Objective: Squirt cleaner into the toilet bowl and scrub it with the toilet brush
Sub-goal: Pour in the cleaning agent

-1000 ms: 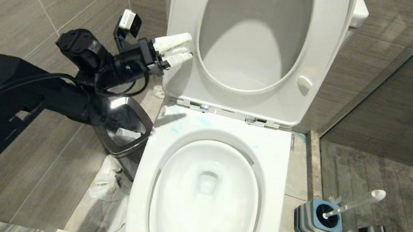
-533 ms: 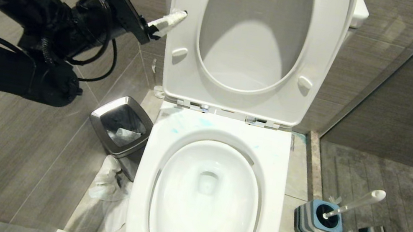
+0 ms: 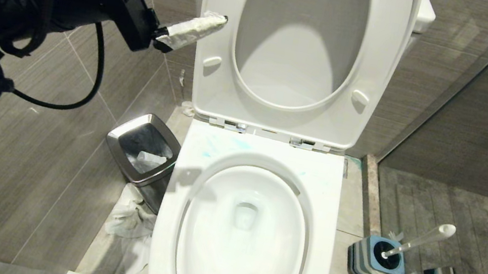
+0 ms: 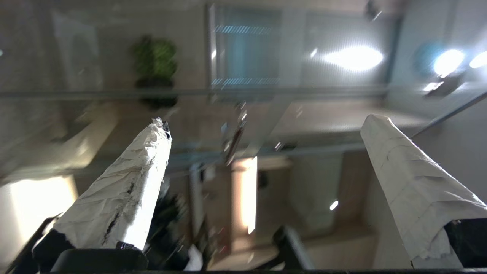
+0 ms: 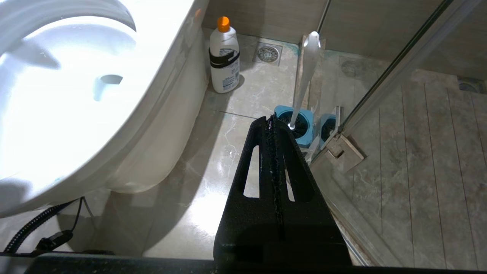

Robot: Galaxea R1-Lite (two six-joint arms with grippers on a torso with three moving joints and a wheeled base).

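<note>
Head view: your left hand [image 3: 193,27] is raised beside the upright seat of the toilet bowl [image 3: 326,212], one wrapped finger crossing the seat's edge. Toilet brush [image 3: 416,240] stands in its holder [image 3: 375,258] right of the bowl.

Left wrist view: fingers [image 4: 125,190] wide apart, empty.

Right wrist view: right hand [image 5: 272,121] pressed closed, empty, near the brush; a bottle [image 5: 223,57] stands beside the bowl.
</note>
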